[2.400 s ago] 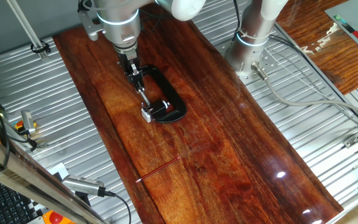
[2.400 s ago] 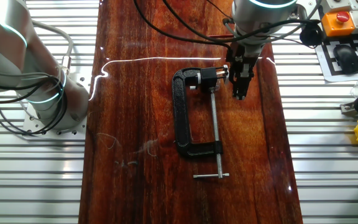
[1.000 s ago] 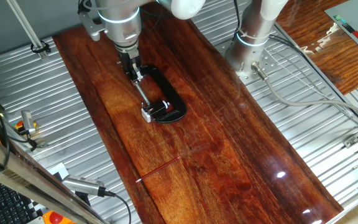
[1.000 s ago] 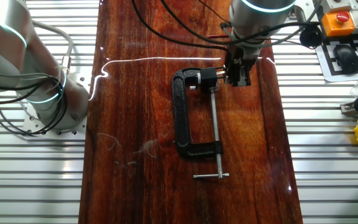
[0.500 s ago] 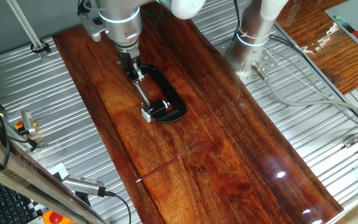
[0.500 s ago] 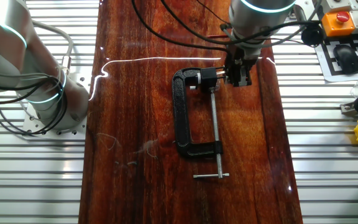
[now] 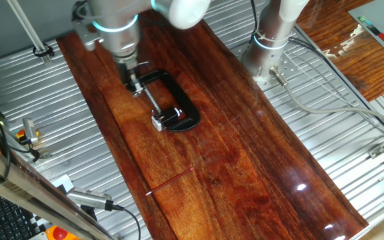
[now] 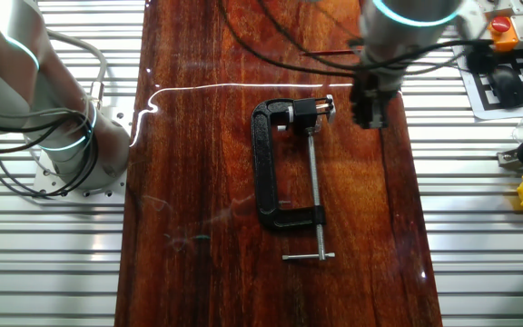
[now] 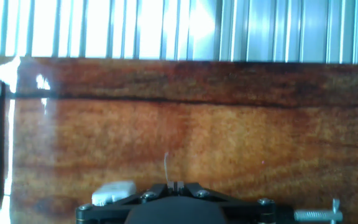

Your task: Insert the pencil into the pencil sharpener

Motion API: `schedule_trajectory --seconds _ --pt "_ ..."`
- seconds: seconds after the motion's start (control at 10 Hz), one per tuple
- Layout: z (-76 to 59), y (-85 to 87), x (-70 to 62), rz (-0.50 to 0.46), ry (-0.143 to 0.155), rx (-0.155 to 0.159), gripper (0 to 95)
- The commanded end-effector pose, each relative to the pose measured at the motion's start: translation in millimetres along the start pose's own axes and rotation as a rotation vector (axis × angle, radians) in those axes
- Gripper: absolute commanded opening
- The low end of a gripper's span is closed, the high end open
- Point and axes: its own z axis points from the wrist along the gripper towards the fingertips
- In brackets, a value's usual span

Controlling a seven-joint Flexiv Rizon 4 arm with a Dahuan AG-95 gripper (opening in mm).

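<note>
Gripper (image 7: 133,83) hangs by the clamp (image 7: 172,100) near the bench's (image 7: 259,167) far end; can't tell whether it's spread. Pencil (image 7: 169,181) untouched near the front-left edge, so pickup's pending.

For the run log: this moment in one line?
gripper near clamp | jaws shut, empty | pencil free | sharpener at clamp

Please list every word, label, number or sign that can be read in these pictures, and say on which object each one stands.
No text can be read in any view.
The keyboard at the right edge of the other fixed view has key markings, too small to read.
The black clamp, the pencil and the gripper show no lettering.
</note>
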Motion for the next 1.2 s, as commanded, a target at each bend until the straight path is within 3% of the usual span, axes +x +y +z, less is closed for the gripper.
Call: schedule_trajectory --seconds 0.1,0.3,0.9,1.1,1.2 --pt "-4.1 0.2 2.6 -0.057 -0.007 0.002 0.0" --pt "-8.1 0.9 3.6 -0.06 0.012 0.008 0.0" --pt "-8.1 0.9 3.6 -0.091 0.02 0.001 0.0" --pt "0.1 14.0 -0.6 -0.093 0.018 0.002 0.0" --pt "9.4 30.2 -3.0 -0.075 0.005 0.004 0.0"
